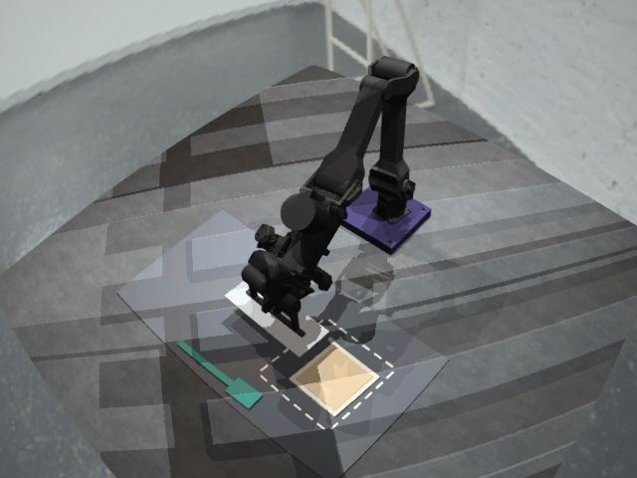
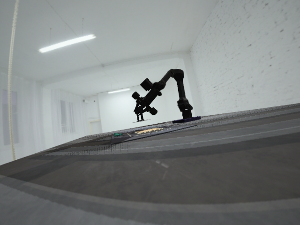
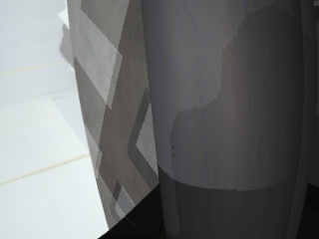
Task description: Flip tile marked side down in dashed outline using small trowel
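The tile lies flat inside the dashed outline on the translucent mat. Its plain tan face is up and no dark mark shows. My gripper is shut on the grey flat trowel. It holds the trowel roughly level, a little above the mat, just behind and left of the outline and clear of the tile. In the wrist view the trowel's blade fills most of the picture.
A green spatula-shaped tool lies on the mat's left front edge, its blade next to the outline's left corner. The arm's purple base stands behind the mat. A white ladder-like frame leans at the back wall.
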